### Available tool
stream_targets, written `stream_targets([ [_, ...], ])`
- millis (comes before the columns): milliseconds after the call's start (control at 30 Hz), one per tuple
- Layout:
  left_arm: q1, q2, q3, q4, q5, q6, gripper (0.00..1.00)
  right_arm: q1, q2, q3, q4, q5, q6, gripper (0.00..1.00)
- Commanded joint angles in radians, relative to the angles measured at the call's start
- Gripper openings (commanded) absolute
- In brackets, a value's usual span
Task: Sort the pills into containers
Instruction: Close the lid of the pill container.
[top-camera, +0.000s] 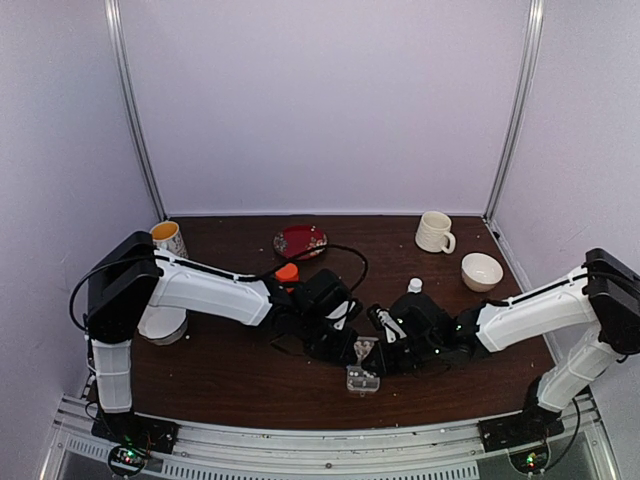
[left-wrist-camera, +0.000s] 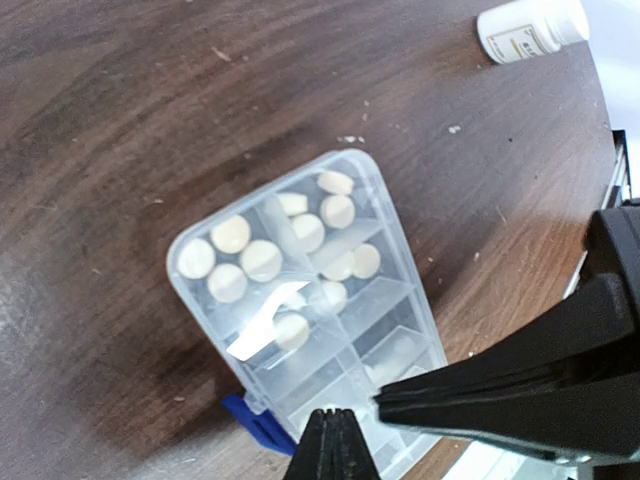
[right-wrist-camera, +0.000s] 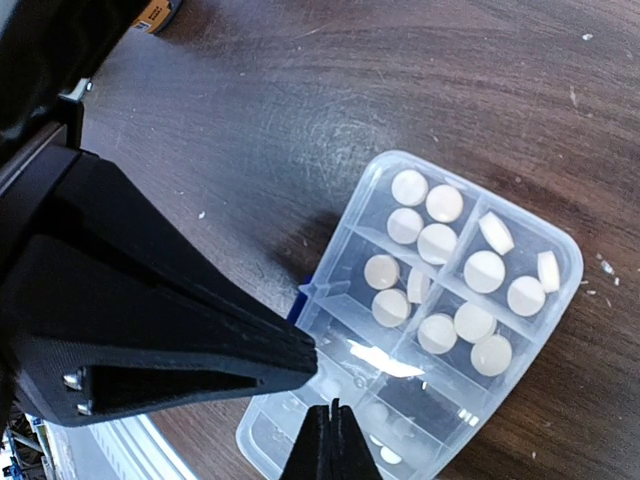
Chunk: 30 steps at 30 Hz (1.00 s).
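Observation:
The clear organiser box lies on the brown table near the front, between both arms. In the left wrist view its containers hold several cream pills at the far end. The right wrist view shows the same box and pills. The near compartments look hazy. My left gripper is shut, its tip over the box's near end. My right gripper is shut, its tip also over that end. The two tips nearly meet. Neither tip pinches a pill.
An orange bottle stands behind the left gripper. A white bottle stands behind the right gripper and also shows in the left wrist view. A red plate, a cream mug, a bowl and a cup stand farther back.

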Motion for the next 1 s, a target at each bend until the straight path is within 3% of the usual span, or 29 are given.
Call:
stream_targets([
  [0, -0.004, 0.02, 0.004, -0.057, -0.045, 0.011, 0.0, 0.0, -0.051, 0.008, -0.08, 0.051, -0.03, 0.0],
  [200, -0.005, 0.026, 0.0, -0.053, -0.043, 0.009, 0.0, -0.003, -0.128, 0.023, -0.152, 0.088, -0.059, 0.03],
  [367, -0.006, 0.026, 0.009, -0.052, -0.035, 0.013, 0.0, -0.018, -0.148, 0.006, -0.2, 0.148, -0.073, 0.38],
  [467, -0.006, 0.026, 0.01, -0.049, -0.036, 0.014, 0.0, -0.03, -0.104, 0.023, -0.208, 0.128, -0.071, 0.46],
  [733, -0.008, 0.019, -0.002, -0.033, -0.035, 0.008, 0.0, -0.032, 0.023, 0.085, -0.208, 0.098, -0.056, 0.5],
  [967, -0.008, -0.023, -0.023, 0.03, -0.045, 0.003, 0.0, -0.014, 0.1, 0.138, -0.288, 0.138, -0.078, 0.41],
])
